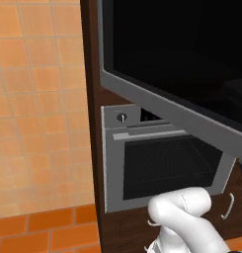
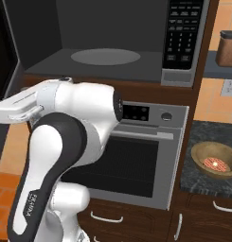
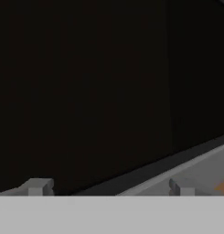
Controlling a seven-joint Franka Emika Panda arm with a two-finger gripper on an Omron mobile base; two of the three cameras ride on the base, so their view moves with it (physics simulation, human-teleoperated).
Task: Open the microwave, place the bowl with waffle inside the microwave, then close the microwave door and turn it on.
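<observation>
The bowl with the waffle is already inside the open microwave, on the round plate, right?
Not quite. The microwave is open, but its round plate is bare. The bowl sits on the dark counter to the right of the oven, as the right base view shows.

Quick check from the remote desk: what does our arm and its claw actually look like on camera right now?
The arm is glossy white with rounded, bulging shells and a dark grey band curving through one link, which carries small lettering that reads FRANKA. A white rounded joint shows in the left base view. No loose cables are visible. The claw shows as two small, blocky grey tips.
</observation>
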